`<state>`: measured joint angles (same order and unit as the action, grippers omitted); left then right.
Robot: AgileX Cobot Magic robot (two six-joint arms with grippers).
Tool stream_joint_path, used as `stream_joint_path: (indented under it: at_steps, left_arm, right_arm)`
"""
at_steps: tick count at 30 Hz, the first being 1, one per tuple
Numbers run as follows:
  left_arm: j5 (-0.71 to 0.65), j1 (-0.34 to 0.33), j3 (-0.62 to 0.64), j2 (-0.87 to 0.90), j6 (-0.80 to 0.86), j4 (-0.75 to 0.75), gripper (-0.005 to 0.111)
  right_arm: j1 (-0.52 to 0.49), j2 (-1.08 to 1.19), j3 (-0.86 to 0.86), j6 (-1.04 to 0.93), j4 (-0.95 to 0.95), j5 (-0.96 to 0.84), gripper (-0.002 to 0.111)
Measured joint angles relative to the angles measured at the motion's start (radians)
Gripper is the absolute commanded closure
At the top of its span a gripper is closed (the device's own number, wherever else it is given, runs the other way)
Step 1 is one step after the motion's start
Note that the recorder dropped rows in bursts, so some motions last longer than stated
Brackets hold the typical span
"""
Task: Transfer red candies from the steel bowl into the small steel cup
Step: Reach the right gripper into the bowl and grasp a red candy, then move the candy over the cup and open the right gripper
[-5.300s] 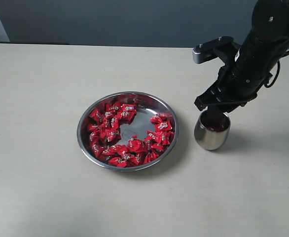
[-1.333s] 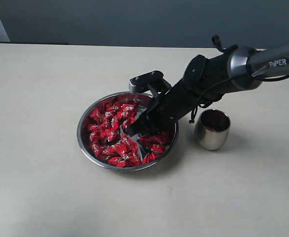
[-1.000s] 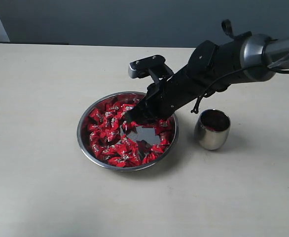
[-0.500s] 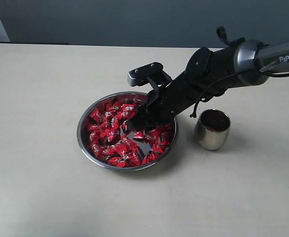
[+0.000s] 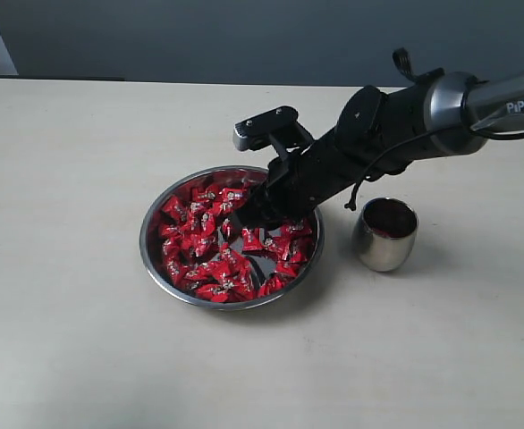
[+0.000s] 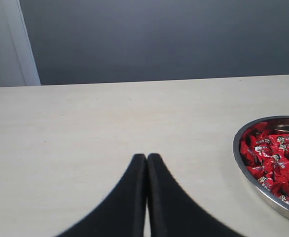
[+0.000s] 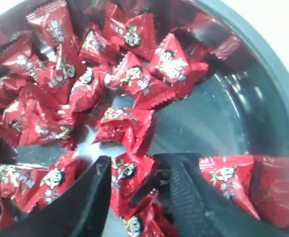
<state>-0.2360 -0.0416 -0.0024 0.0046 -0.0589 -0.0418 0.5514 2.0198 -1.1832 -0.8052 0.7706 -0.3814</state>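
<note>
Counter [image 5: 65,357] carried the steel bowl [image 5: 144,241], mostly full of red candies [image 5: 199,223]; at its three o'clock the small steel cup [image 5: 383,250] held a few. Right fingers [image 7: 85,202] were spread around one candy [image 7: 127,180]; left fingers [image 6: 134,197] pressed together. Most work remained.

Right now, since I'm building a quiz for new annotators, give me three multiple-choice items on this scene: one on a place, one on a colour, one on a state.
1. Relative to the steel bowl, the right gripper is:
A) inside it
B) beside it
C) far above it

2. The candies are wrapped in:
A) blue
B) red
C) gold

3. The left gripper has its jaws:
A) wide open
B) shut on a candy
C) shut, empty

Key:
1. A, it sits low among the candies.
2. B, every wrapper is shiny red.
3. C, its jaws press together with nothing between them.
</note>
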Motion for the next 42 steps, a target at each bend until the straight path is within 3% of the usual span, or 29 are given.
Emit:
stream_joint_path:
  at_steps: [13, 18, 24, 33, 38, 39, 42]
  left_arm:
    - [0.0, 0.0, 0.0, 0.0, 0.0, 0.0, 0.106]
    - [0.0, 0.0, 0.0, 0.0, 0.0, 0.0, 0.106]
    - [0.0, 0.0, 0.0, 0.0, 0.0, 0.0, 0.106]
    - [0.0, 0.0, 0.0, 0.0, 0.0, 0.0, 0.106]
    - [0.0, 0.0, 0.0, 0.0, 0.0, 0.0, 0.106]
    - [0.0, 0.0, 0.0, 0.0, 0.0, 0.0, 0.106]
    - [0.0, 0.0, 0.0, 0.0, 0.0, 0.0, 0.106]
  right_arm:
    - [0.069, 0.055, 0.0, -0.046, 0.0, 0.094, 0.07]
    - [0.069, 0.055, 0.0, -0.046, -0.002, 0.095, 0.109]
    - [0.069, 0.024, -0.015, -0.047, 0.001, 0.095, 0.109]
    - [0.069, -0.204, -0.017, -0.01, -0.027, 0.069, 0.109]
    - [0.021, -0.298, -0.019, 0.319, -0.331, -0.07, 0.109]
    - [-0.017, -0.317, -0.012, 0.452, -0.479, -0.125, 0.109]
    - [-0.097, -0.342, 0.027, 0.599, -0.633, -0.187, 0.109]
